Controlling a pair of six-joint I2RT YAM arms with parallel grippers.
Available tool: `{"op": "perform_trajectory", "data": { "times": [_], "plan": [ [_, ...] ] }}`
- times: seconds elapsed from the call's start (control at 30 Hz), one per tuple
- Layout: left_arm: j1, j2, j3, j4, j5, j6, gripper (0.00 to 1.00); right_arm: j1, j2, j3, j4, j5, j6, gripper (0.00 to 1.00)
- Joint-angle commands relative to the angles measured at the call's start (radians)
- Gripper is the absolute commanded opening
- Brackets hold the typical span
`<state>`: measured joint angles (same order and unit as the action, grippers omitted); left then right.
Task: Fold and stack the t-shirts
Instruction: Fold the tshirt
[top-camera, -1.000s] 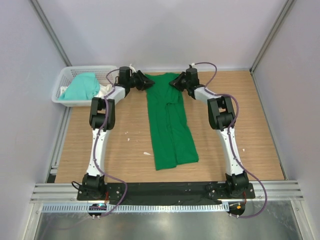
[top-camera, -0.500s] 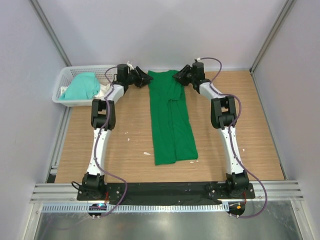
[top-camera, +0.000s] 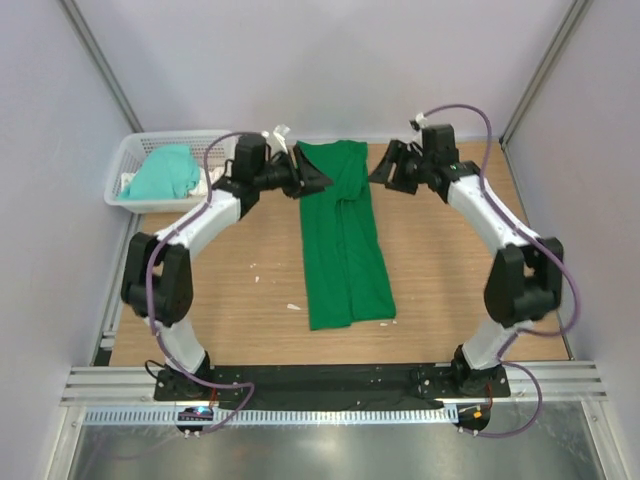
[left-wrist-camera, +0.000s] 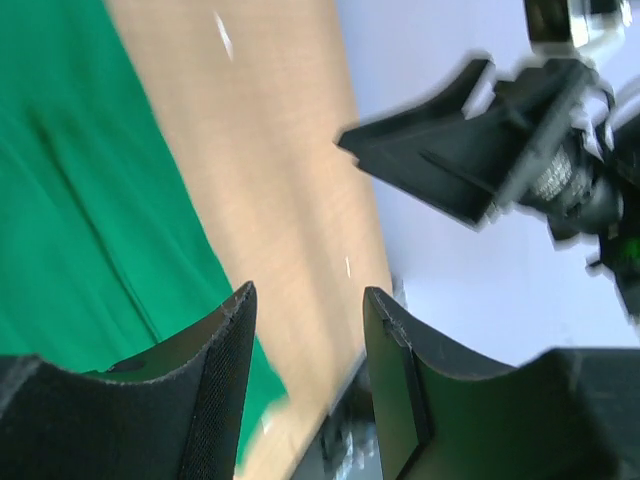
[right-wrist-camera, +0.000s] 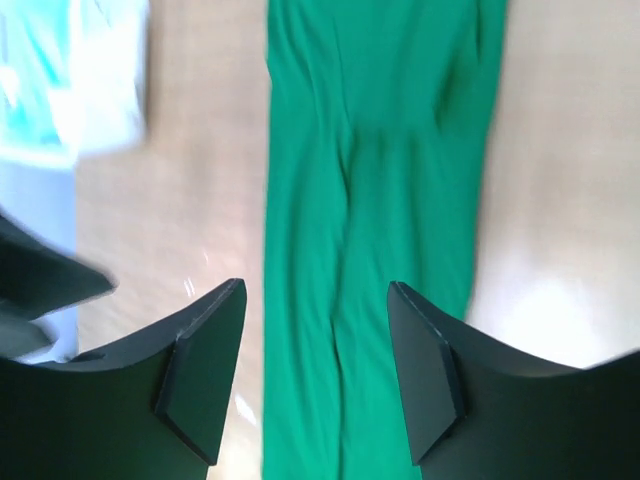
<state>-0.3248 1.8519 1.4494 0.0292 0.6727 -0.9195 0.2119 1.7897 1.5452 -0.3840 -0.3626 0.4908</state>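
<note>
A deep emerald green t-shirt (top-camera: 342, 235) lies on the wooden table folded lengthwise into a long narrow strip, running from the back edge toward the arms. My left gripper (top-camera: 316, 180) hovers at the strip's upper left edge, open, with nothing between its fingers (left-wrist-camera: 228, 360). Off the upper right edge, my right gripper (top-camera: 384, 172) is open too and looks down on the green cloth (right-wrist-camera: 380, 150). A paler mint-teal t-shirt (top-camera: 165, 172) lies bunched in the basket at the back left.
The white lattice basket (top-camera: 128, 152) sits in the back left corner against the wall. Small white scraps (top-camera: 293, 307) lie on the wood left of the shirt. Grey walls close in three sides, and a metal rail (top-camera: 330, 378) holds the arm bases.
Both grippers have opened and come off the shirt's top end. The arms swung outward, their elbows moving toward the sides. The green shirt stays flat.
</note>
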Motion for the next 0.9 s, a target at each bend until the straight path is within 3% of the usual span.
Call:
{"op": "perform_trajectory", "data": {
  "times": [0.0, 0.13, 0.33, 0.5, 0.67, 0.87],
  "plan": [
    [-0.071, -0.199, -0.248, -0.101, -0.025, 0.086, 0.48, -0.002, -0.25, -0.322, -0.075, -0.027, -0.06, 0.64],
    [-0.118, -0.405, -0.579, -0.146, -0.042, 0.074, 0.45, -0.002, -0.488, -0.69, -0.032, -0.062, 0.005, 0.57],
    [-0.154, -0.661, -0.887, -0.16, -0.133, -0.04, 0.45, 0.0, -0.671, -0.942, -0.058, -0.073, 0.089, 0.53],
    [-0.264, -0.639, -0.955, -0.103, -0.183, -0.13, 0.46, 0.0, -0.688, -1.011, -0.112, -0.057, 0.045, 0.53],
    [-0.307, -0.599, -0.991, -0.089, -0.265, -0.211, 0.38, 0.0, -0.647, -1.039, -0.085, -0.078, 0.026, 0.5],
    [-0.372, -0.557, -1.006, -0.081, -0.34, -0.283, 0.38, 0.0, -0.662, -1.059, -0.081, -0.088, 0.029, 0.5]
  ]
}}
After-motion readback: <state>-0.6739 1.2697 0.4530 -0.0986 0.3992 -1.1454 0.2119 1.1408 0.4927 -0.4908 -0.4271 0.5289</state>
